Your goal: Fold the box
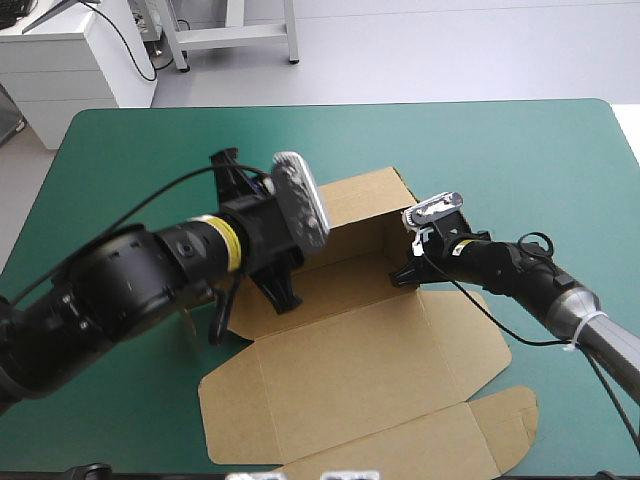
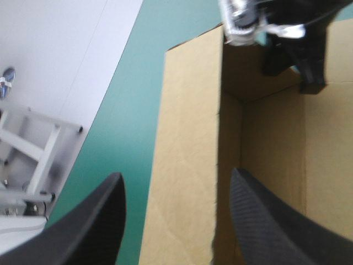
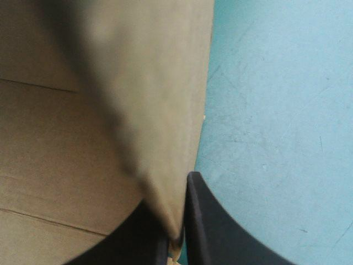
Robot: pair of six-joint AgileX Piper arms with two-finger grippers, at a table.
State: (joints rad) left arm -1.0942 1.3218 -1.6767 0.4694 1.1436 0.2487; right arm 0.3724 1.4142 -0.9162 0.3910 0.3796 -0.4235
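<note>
The brown box (image 1: 370, 370) lies mid-table with its back and right walls raised and its lid and flaps flat toward the near edge. My left gripper (image 1: 275, 285) is well above the box's left end. In the left wrist view it (image 2: 176, 221) hangs open in the air, with neither finger inside the box. My right gripper (image 1: 405, 272) is at the right wall, also seen from the left wrist (image 2: 292, 55). In its own view the right gripper (image 3: 179, 237) is shut on that wall's board (image 3: 154, 110).
Bare teal-green cover (image 1: 520, 150) stretches beyond the box and to its right. The lid's front flap (image 1: 500, 420) reaches close to the table's near edge. The left arm (image 1: 120, 290) lies across the table's left half.
</note>
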